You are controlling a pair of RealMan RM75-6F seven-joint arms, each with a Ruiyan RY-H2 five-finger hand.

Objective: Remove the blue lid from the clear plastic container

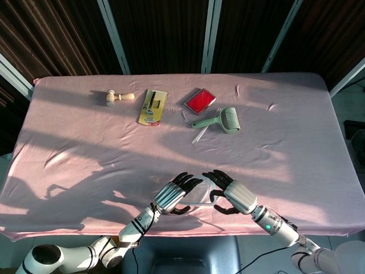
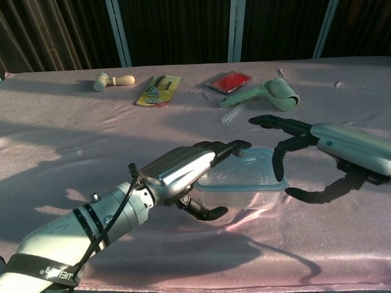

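Note:
The clear plastic container [image 2: 247,190] with its pale blue lid [image 2: 244,174] stands near the table's front edge, between my two hands; in the head view the container [image 1: 199,195] is mostly covered by them. My left hand [image 2: 180,170] [image 1: 171,196] grips its left end, fingers lying over the lid's corner and thumb against the front wall. My right hand [image 2: 327,146] [image 1: 235,194] hovers open at the right end. Its fingers are spread above the lid's right edge and its thumb is low beside the wall, not plainly touching.
At the back lie a wooden mallet [image 1: 118,97], a yellow card package [image 1: 153,106], a red flat case [image 1: 201,101], a green lint roller [image 1: 219,120] and a clear tube [image 1: 199,135]. The pink cloth's front edge [image 1: 188,227] runs just behind my wrists.

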